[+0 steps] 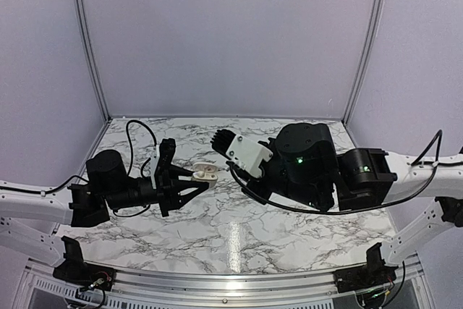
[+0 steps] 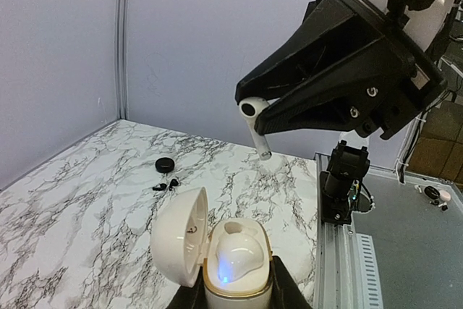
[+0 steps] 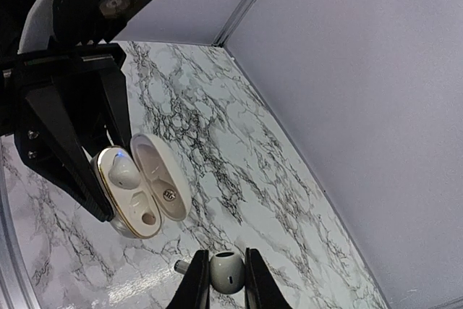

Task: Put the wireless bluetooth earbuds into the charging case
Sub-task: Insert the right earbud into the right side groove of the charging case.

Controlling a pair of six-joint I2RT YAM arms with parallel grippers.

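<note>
With your left gripper [image 1: 197,176] clamped on the open cream-white rounded plastic clamshell charging case [image 3: 137,186], just ahead of your right gripper [image 3: 226,258], which pinches a white stemmed plastic earbud [image 2: 257,132], aim the stem at the empty socket [image 3: 148,217] beside the seated white bud [image 3: 123,171] and lower slowly.

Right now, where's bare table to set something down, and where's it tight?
Free: the near-centre table up to the front rail, and the far-left strip along the back wall. Crowded: mid-table, where the left gripper holding the open charging case faces the right gripper pinching an earbud. A black puck and black bits lie far right.
</note>
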